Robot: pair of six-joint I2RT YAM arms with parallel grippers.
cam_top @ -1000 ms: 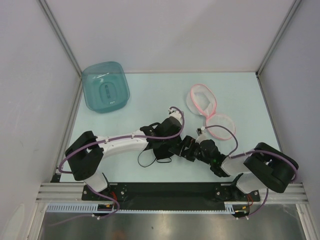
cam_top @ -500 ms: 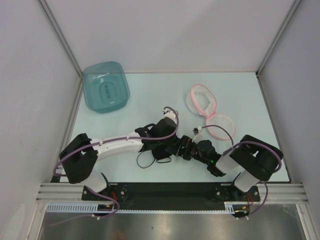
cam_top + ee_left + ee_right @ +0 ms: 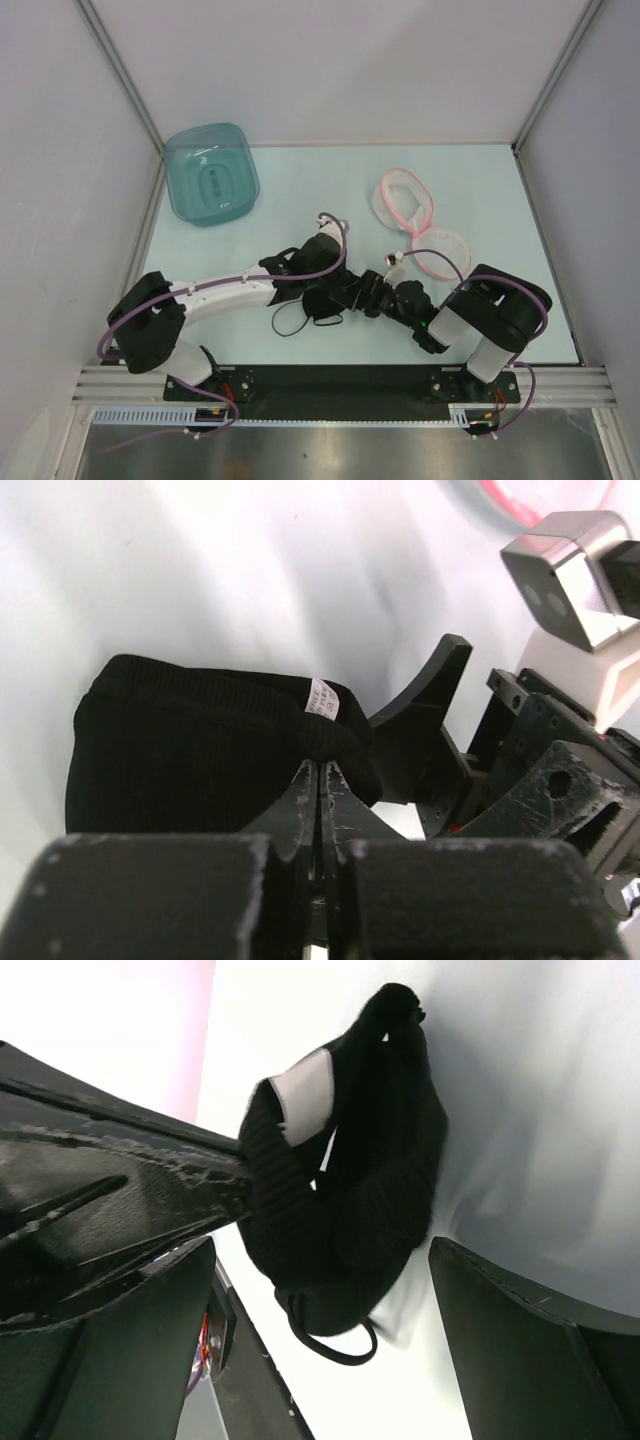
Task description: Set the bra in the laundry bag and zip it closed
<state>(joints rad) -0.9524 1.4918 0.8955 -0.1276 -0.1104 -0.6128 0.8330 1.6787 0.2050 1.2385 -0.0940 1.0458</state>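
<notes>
Left gripper: fingers pressed together, clamped on a fold of the bra beside its white label. The bra sits near the middle of the table's near edge, one strap looping towards that edge. Right gripper: fingers apart, standing either side of the bunched bra. The laundry bag lies unzipped, right of centre, well apart from the bra.
</notes>
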